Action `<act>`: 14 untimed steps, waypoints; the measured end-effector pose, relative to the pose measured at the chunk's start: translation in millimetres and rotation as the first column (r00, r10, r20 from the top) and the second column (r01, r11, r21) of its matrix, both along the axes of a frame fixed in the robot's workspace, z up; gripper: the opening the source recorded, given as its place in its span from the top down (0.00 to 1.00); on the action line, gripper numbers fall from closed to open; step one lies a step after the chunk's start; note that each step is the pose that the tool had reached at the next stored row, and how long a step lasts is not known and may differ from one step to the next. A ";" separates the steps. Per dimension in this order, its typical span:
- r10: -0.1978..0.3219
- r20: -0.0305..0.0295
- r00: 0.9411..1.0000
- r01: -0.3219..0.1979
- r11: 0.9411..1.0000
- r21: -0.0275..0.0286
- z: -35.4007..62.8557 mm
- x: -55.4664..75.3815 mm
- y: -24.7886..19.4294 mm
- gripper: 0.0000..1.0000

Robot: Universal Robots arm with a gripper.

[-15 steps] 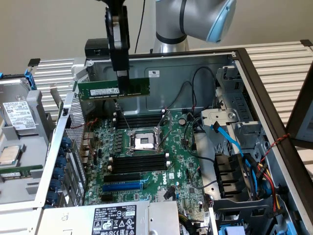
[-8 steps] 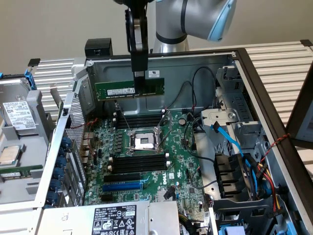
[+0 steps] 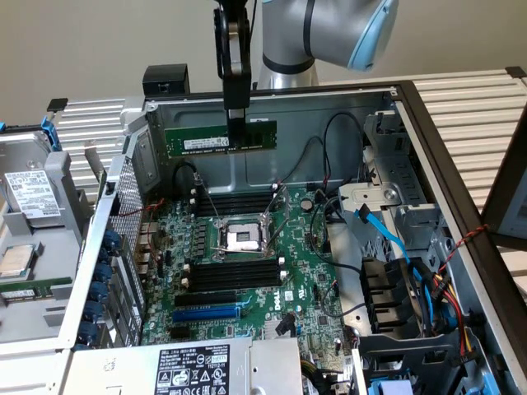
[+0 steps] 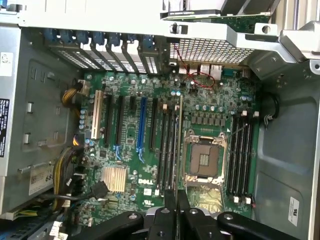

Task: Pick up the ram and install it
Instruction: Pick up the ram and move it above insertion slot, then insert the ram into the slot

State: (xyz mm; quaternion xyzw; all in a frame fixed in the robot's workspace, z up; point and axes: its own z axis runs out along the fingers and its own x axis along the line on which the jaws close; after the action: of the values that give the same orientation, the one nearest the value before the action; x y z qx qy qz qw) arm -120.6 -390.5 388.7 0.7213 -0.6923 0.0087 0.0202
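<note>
Above the motherboard [image 3: 305, 284], gripper [image 3: 237, 133] vertical — clamped on the ram [image 3: 198, 138]

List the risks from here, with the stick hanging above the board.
1. The end effector pinches the ram slightly off-centre, so it may tilt or slip.
2. Below, the bare CPU socket lies between the slot banks; a dropped or misaligned stick could strike it.
</note>
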 end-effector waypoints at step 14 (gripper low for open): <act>0.000 0.000 1.000 0.000 1.000 0.000 -1.4 0.0 0.1 0.87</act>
State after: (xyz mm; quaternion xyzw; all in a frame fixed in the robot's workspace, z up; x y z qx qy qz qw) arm -120.7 -390.4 387.4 0.7212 -0.6923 0.0086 0.0199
